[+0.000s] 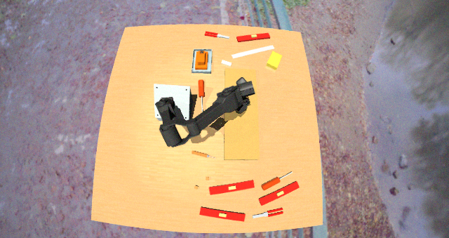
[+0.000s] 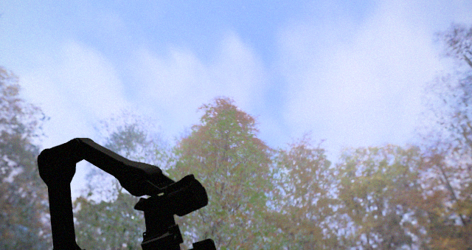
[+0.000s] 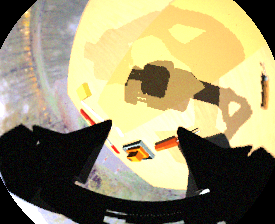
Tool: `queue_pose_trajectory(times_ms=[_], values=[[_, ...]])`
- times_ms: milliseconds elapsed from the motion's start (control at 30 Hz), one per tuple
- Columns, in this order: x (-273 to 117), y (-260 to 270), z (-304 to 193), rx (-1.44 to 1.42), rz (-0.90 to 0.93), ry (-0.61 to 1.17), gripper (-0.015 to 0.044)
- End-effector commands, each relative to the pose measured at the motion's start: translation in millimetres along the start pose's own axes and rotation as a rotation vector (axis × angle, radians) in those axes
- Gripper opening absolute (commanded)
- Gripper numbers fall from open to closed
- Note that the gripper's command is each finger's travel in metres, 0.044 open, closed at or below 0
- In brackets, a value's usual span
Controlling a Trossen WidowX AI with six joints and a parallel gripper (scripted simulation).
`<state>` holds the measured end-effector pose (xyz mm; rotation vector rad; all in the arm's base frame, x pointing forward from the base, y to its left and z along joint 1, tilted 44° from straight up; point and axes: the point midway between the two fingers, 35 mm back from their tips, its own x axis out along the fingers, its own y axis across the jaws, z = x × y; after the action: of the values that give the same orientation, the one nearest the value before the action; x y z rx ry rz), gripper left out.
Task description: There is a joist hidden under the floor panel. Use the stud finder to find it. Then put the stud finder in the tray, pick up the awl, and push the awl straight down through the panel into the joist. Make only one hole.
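The orange stud finder [image 1: 201, 60] [image 3: 135, 153] lies in the grey tray [image 1: 210, 65]. The awl [image 1: 200, 88] [image 3: 166, 144], with an orange-red handle and thin shaft, lies on the table between the tray and the arm; its tip end is close beside the arm in the top view. The tan floor panel [image 1: 242, 140] lies flat, partly covered by the arm. My gripper [image 3: 145, 125] is open with nothing between the fingers, raised above the upper half of the panel. Its fingertips are hidden in the top view and out of frame in the exterior view. The joist is hidden; no hole is visible on the exposed panel.
A yellow block [image 1: 274, 60], white strip [image 1: 252, 52] and small white piece [image 1: 226, 62] lie near the panel's top end. Red levels [image 1: 231, 187] [image 1: 253, 37] and a second orange-handled tool [image 1: 271, 183] lie farther out. An orange pencil-like tool [image 1: 200, 154] lies left of the panel.
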<state>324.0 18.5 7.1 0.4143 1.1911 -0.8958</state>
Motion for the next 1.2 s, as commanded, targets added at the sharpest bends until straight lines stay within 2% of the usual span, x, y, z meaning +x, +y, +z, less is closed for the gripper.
queue_pose_trajectory(times_ms=[0, 433, 833, 1167], values=[[-13, -56, 42, 0.499, -0.007, -0.047, 0.0440], [-38, -181, 89, 1.497, 0.019, -0.224, 0.0440], [-65, -297, 78, 2.409, 0.141, -0.516, 0.0440], [-66, -303, 76, 2.463, 0.154, -0.539, 0.0440]])
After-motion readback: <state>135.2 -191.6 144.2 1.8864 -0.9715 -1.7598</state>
